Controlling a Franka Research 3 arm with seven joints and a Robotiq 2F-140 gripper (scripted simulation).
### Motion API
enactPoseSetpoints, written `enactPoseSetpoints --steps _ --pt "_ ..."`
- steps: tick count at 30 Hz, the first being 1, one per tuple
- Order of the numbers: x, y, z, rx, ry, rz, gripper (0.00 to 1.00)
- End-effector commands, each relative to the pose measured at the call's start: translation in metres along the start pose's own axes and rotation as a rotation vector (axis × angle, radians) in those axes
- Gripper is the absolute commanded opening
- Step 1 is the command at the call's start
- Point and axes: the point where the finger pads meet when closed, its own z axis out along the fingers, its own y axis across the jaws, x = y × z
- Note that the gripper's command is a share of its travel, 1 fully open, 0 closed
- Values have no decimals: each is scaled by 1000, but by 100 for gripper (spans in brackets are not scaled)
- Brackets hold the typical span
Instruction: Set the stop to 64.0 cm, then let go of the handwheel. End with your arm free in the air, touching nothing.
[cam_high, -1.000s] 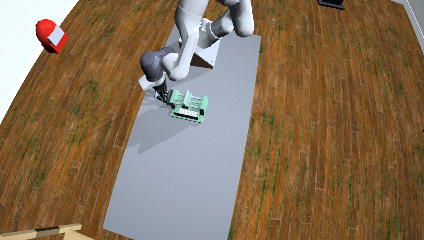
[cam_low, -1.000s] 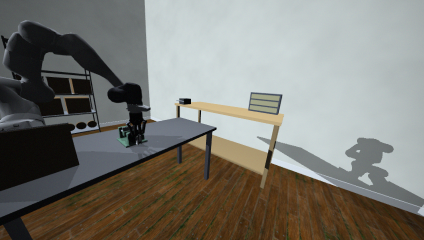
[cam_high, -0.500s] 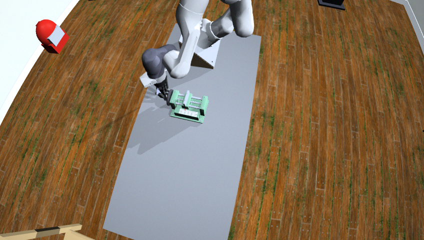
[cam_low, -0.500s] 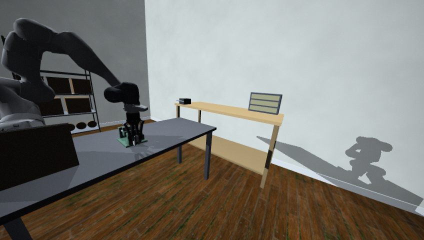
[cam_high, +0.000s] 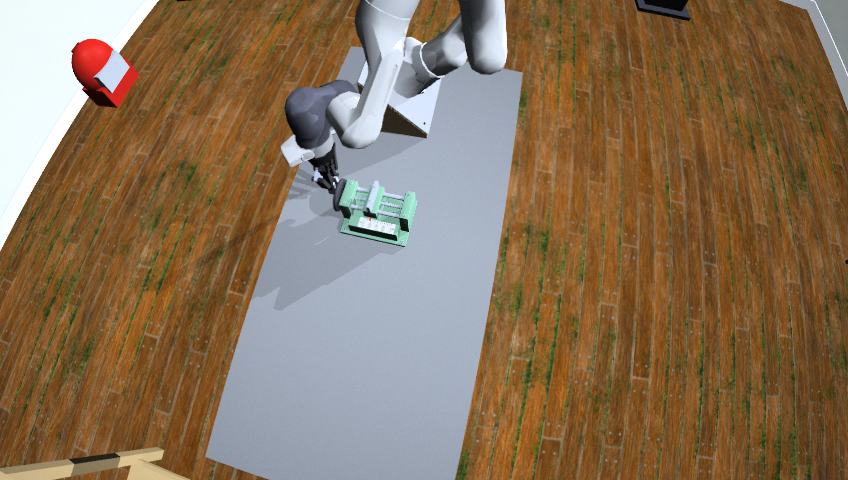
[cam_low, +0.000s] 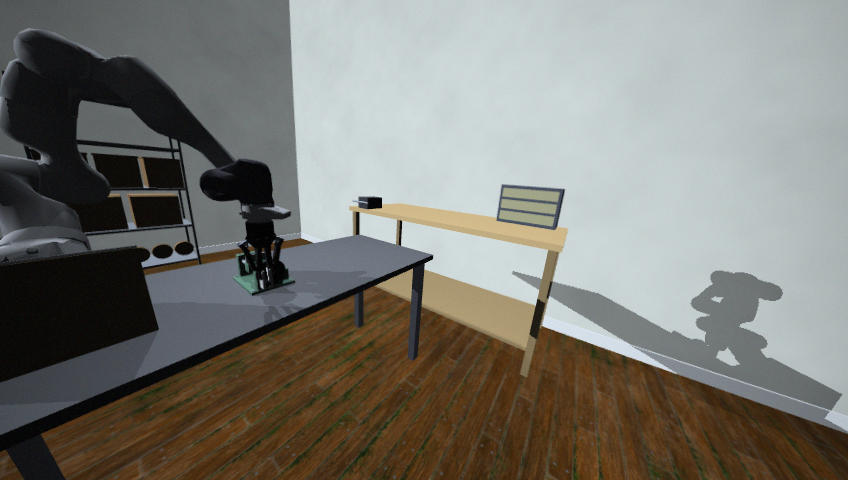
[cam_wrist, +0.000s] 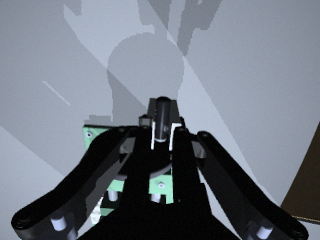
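Note:
The green fixture (cam_high: 409, 205) (cam_low: 242, 281) stands on the grey table. Its stop (cam_high: 373, 199), a green block with a pale plate, sits on the rails left of their middle. A red pointer (cam_high: 370, 219) stands at the left part of the white scale (cam_high: 382, 227); the figures are too small to read. The dark handwheel (cam_high: 338, 196) is at the fixture's left end, partly hidden by the fingers in the wrist view. My gripper (cam_high: 333, 185) (cam_wrist: 162, 109) points down beside the wheel, shut on the handwheel's dark crank handle (cam_wrist: 162, 112).
A wedge-shaped box (cam_high: 416, 113) (cam_low: 71, 309) stands on the grey table (cam_high: 368, 356) (cam_low: 357, 252) near the arm's base. A wooden bench (cam_low: 464, 220) with a drawer unit (cam_low: 529, 205) stands by the wall. A red object (cam_high: 95, 62) is off the table at the upper left.

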Motion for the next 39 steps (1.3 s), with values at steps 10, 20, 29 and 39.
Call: enactPoseSetpoints --steps 10,20,29,39 --pt "1 3 -33 -2 0 -7 4" --pt "1 -10 -49 -2 0 -7 4" --pt "1 -25 -54 -2 0 -7 4" --pt "1 -43 -52 -2 0 -7 4"
